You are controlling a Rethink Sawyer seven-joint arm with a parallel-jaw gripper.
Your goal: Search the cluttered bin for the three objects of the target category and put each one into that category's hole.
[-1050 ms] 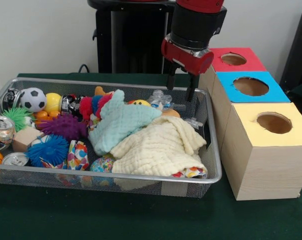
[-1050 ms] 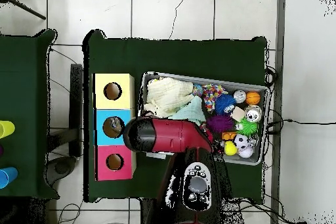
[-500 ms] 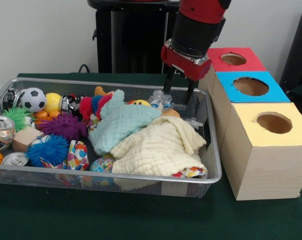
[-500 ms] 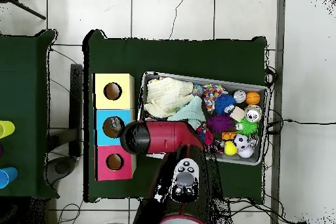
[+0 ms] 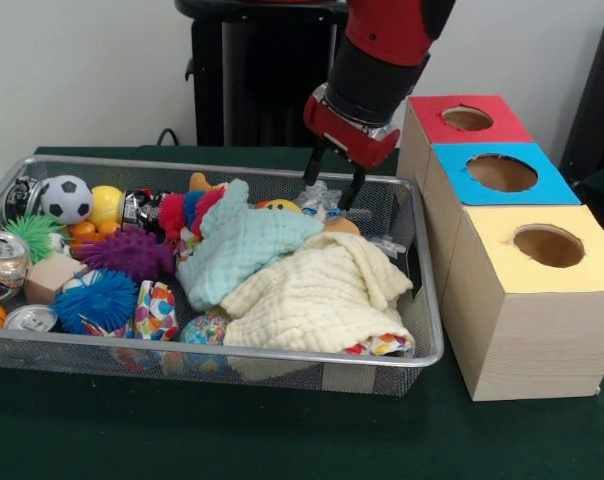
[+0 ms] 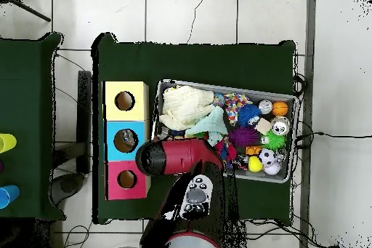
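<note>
My gripper hangs open and tilted over the back right part of the wire bin, just above a crumpled clear plastic bottle. Nothing sits between its fingers. A mint cloth and a cream cloth cover the bin's middle and right. To the left lie a soccer ball, a yellow ball, purple, blue and green spiky balls, two cans, and a wooden block. In the overhead view the arm's red head hides the gripper.
Three boxes with round holes stand right of the bin: red at the back, blue in the middle, yellow nearest. From overhead they line up left of the bin: yellow, blue, red.
The gripper has swung left, away from the red box, and dipped a little lower over the bin's back right corner, tilting as it went. It stayed open. The bin's contents have not moved.
</note>
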